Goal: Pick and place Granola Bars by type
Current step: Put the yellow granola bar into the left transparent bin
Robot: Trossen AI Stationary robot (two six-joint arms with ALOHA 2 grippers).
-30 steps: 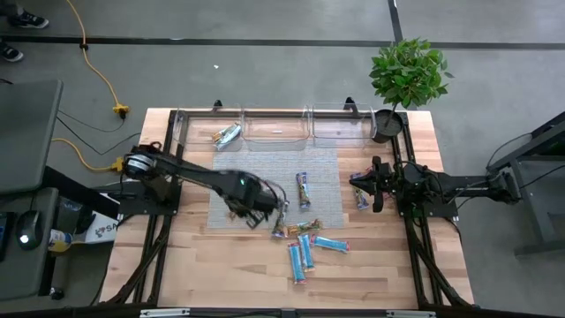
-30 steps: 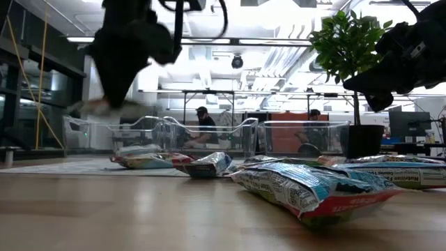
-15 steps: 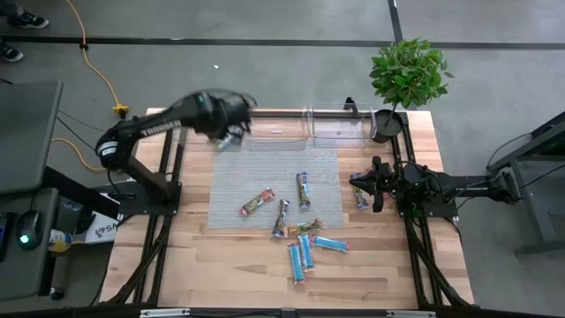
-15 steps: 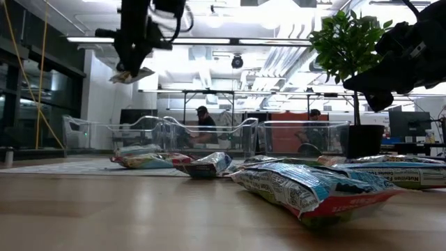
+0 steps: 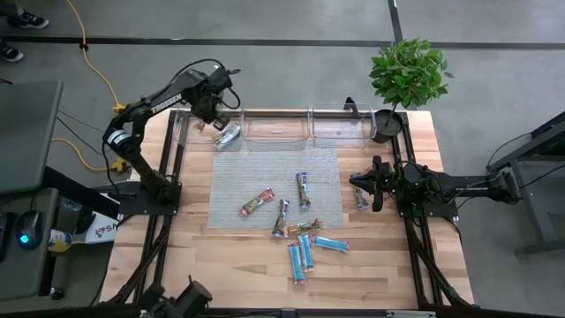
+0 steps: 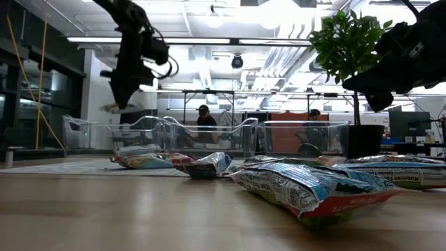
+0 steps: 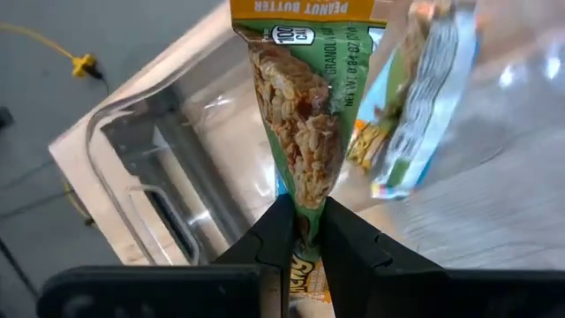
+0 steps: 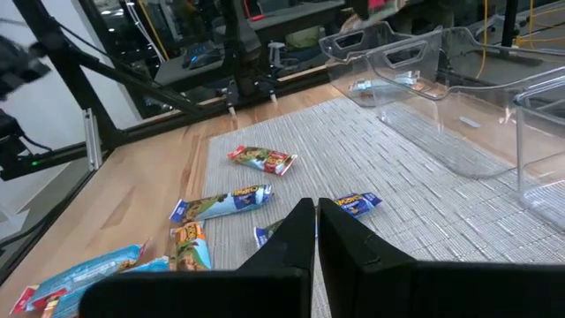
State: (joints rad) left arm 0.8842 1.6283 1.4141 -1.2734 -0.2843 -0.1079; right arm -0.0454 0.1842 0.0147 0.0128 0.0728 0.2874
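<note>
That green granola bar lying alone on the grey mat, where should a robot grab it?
Across its narrow middle, from straight above: the green bar lies flat and slanted on the mat, clear of others, so fingers fit beside both long edges.

Layout: three bins along the back edge of the counter [image 5: 221, 265], mat in front of them.

Left tool [image 5: 214, 117] is above the leftmost bin [image 5: 201, 130], holding one bar [image 7: 305, 132]; another bar [image 5: 228, 135] lies in that bin. Loose bars [image 5: 300, 231] are scattered over the mat [image 5: 274, 168] and the counter's front. Right tool [image 5: 369, 185] waits at the mat's right edge, beside one bar [image 5: 360, 198]. Plant [image 5: 406, 75] is at the back right corner.
</note>
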